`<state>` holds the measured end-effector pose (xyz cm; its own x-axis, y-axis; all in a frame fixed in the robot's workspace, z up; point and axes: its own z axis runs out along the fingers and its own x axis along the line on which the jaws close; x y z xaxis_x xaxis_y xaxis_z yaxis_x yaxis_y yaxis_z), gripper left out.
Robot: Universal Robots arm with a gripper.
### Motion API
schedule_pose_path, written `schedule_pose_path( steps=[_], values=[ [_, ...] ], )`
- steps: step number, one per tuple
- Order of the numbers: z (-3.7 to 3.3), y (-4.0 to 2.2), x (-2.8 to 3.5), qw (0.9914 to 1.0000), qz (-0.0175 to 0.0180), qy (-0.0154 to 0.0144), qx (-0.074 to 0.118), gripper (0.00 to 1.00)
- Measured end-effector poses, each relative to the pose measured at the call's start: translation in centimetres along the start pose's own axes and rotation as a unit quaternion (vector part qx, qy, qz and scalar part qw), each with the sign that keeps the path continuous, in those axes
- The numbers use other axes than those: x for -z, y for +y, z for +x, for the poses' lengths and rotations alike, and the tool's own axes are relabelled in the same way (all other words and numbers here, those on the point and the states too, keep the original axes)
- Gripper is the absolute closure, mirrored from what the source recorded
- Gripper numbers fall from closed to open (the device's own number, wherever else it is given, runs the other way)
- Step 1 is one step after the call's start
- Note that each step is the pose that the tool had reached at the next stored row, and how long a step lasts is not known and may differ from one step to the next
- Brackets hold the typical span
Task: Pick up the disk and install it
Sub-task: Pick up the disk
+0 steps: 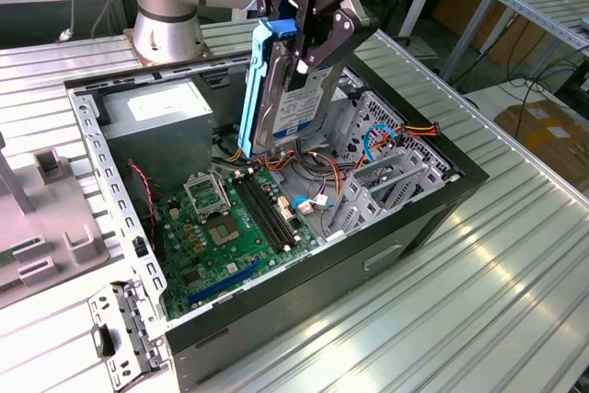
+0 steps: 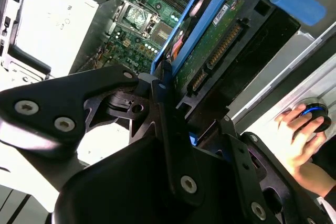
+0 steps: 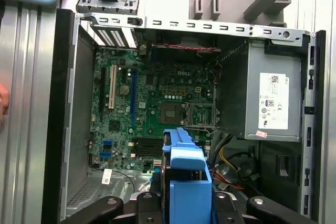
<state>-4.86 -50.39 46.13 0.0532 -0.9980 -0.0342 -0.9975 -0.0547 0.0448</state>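
Disk held upright over the open case, not yet seated.
End effector [image 1: 308, 43] is pinching the disk [image 1: 283, 103] at its upper, blue-tab end. In the exterior view the disk hangs toward 6 o'clock from it. Long axis is near vertical with a slight lean, and the lower end points down into the computer case [image 1: 85, 126], above the motherboard [image 1: 216, 227]. Grey metal cage [image 1: 386, 177] lies near, at about 4 o'clock from the disk's lower end; power supply [image 1: 152, 121] is at 9 o'clock.

The disk [image 1: 278, 109] above the case [image 1: 368, 264] — motherboard [image 1: 213, 227] beside power supply [image 1: 155, 126] inside.
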Motion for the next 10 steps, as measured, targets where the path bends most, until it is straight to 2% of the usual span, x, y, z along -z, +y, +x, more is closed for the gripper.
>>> schedule_pose_path(
  steps=[10],
  values=[
    [1.63, -0.35, 0.06, 1.0, 0.0, 0.0, 0.0, 0.63]
  ],
)
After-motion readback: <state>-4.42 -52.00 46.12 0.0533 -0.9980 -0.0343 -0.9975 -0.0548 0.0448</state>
